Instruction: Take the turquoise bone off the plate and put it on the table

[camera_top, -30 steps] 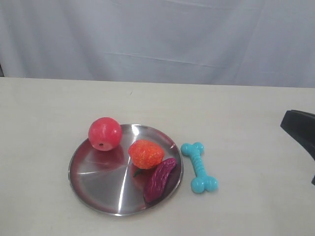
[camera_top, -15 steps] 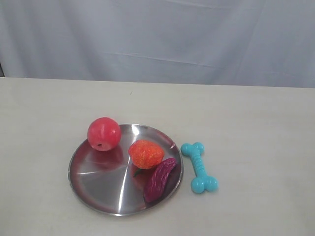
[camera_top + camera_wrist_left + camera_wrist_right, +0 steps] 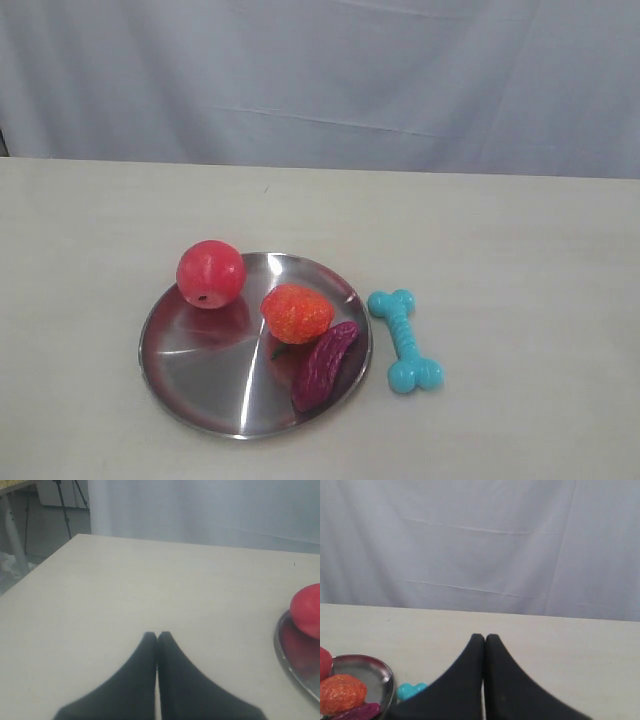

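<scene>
The turquoise bone point(image 3: 404, 340) lies flat on the cream table point(image 3: 500, 260), just right of the steel plate point(image 3: 200, 370) and apart from its rim. One knobbed end of the bone point(image 3: 411, 690) peeks out beside my right gripper point(image 3: 484, 637), which is shut with nothing in it. The plate's edge point(image 3: 290, 652) shows in the left wrist view, well away from my left gripper point(image 3: 157, 635), also shut and holding nothing. Neither gripper appears in the exterior view.
On the plate sit a red ball point(image 3: 211, 273), an orange strawberry-like toy point(image 3: 296, 312) and a dark purple toy point(image 3: 323, 364). A grey cloth backdrop point(image 3: 320, 80) hangs behind the table. The table's left edge point(image 3: 35, 570) shows in the left wrist view.
The dark right arm that showed at the exterior view's right edge has withdrawn out of sight. The red ball has shifted slightly left. The bone has not moved.
</scene>
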